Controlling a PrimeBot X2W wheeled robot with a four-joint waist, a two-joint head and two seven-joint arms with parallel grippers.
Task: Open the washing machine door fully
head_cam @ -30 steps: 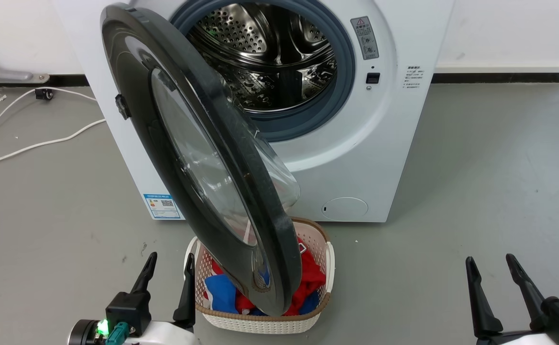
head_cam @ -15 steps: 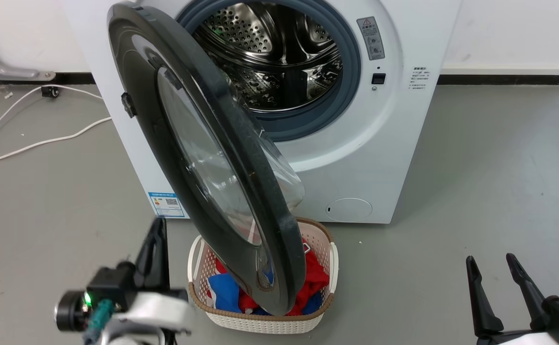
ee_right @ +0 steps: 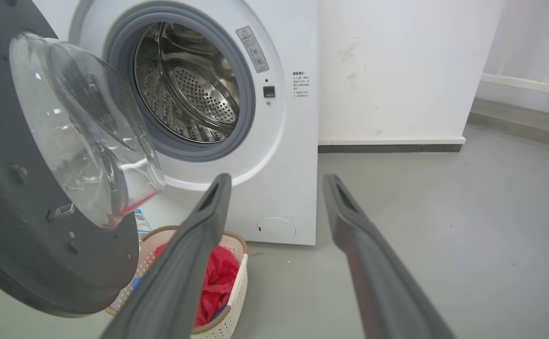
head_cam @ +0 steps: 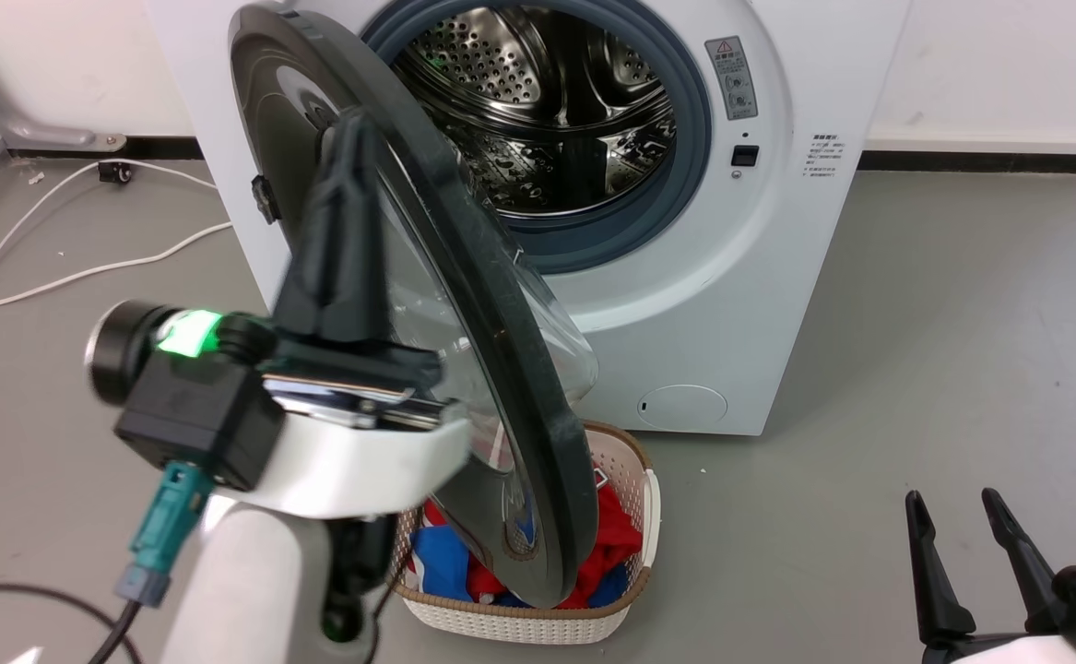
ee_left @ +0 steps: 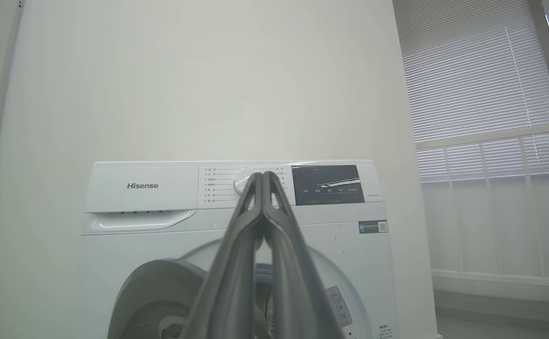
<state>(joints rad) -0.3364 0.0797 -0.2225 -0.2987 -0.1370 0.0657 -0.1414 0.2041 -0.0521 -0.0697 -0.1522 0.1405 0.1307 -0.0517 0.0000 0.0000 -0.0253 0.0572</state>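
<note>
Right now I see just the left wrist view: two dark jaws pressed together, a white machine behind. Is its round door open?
Observer: Partly. In the head view the washing machine door stands swung out, edge toward us, the steel drum bare.
Operator: Anything beneath it?
Observer: A laundry basket of red and blue clothes sits on the floor under its lower edge.
Operator: And the other arm?
Observer: The right jaws stand open, low and well apart from the washing machine.
</note>
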